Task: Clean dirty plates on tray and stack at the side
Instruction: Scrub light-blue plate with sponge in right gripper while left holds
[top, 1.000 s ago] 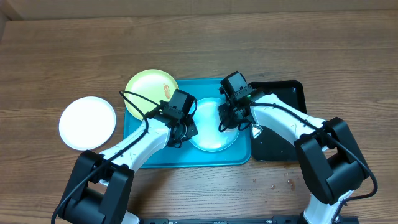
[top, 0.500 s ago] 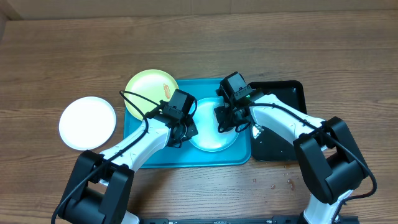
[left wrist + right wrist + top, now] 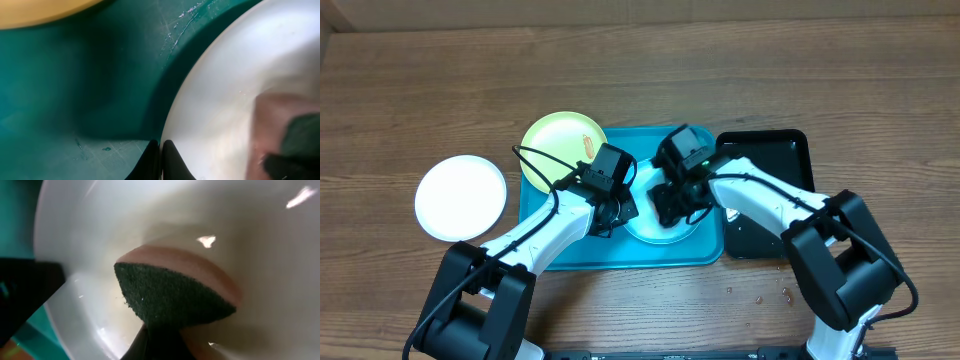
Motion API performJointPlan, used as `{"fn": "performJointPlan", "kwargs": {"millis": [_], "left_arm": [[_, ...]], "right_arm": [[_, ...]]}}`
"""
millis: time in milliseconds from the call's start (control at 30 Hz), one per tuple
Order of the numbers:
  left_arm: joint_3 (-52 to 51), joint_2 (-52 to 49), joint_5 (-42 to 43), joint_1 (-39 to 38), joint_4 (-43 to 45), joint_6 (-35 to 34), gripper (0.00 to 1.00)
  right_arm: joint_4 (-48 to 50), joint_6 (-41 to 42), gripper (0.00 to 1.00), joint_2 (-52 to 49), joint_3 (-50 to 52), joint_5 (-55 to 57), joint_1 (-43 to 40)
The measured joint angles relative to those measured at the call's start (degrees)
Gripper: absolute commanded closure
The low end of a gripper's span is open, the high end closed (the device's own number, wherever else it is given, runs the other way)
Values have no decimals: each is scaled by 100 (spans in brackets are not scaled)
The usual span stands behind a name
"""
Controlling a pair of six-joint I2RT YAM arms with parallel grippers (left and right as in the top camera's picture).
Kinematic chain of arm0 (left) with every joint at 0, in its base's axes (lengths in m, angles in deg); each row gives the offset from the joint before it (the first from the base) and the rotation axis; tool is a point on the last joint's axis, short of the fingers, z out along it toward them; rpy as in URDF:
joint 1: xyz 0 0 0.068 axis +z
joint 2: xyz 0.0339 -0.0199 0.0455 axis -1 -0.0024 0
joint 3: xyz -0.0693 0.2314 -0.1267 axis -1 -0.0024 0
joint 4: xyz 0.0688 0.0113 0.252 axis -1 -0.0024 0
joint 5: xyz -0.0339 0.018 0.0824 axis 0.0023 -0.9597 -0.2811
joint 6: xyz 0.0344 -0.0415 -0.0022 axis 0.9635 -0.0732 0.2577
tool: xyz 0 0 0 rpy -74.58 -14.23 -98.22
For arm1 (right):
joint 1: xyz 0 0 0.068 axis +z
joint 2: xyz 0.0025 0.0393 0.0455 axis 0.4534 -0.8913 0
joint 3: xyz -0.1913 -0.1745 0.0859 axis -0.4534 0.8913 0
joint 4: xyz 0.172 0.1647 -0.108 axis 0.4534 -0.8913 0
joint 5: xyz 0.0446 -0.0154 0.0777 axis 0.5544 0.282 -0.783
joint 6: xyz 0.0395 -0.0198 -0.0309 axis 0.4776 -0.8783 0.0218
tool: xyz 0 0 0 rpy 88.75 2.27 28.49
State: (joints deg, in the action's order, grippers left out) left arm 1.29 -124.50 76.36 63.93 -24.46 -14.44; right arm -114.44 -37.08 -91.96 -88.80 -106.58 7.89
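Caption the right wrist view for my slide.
Right gripper holding a green-faced sponge against the light blue plate.

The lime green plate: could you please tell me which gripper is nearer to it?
Left. The left gripper sits below-right of the lime green plate, at the rim of the light blue plate; the right gripper is farther right, over that plate.

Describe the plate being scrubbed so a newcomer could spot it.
Start at the turquoise tray. The light blue plate lies flat inside it, a dark green sponge pressed onto it. Unlike it, the lime green plate straddles the tray's far corner and the white plate sits outside it.
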Motion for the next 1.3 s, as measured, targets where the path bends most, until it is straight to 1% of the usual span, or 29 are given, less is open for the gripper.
{"fn": "performJointPlan", "kwargs": {"millis": [133, 267, 600, 800, 967, 1300], "left_arm": [[0, 0, 0, 0, 0, -2, 96], [0, 0, 0, 0, 0, -2, 96], [0, 0, 2, -2, 11, -2, 96], [0, 0, 2, -2, 11, -2, 96], [0, -2, 26, -2, 26, -2, 96], [17, -33, 153, -33, 66, 0, 96]], "right_arm": [[46, 24, 96, -20, 0, -94, 199], [168, 127, 96, -24, 13, -33, 219], [833, 282, 96, -35, 50, 455, 2], [964, 284, 96, -48, 50, 857, -105], [820, 286, 96, -48, 39, 1029, -173], [-79, 280, 96, -46, -175, 1069, -588]]}}
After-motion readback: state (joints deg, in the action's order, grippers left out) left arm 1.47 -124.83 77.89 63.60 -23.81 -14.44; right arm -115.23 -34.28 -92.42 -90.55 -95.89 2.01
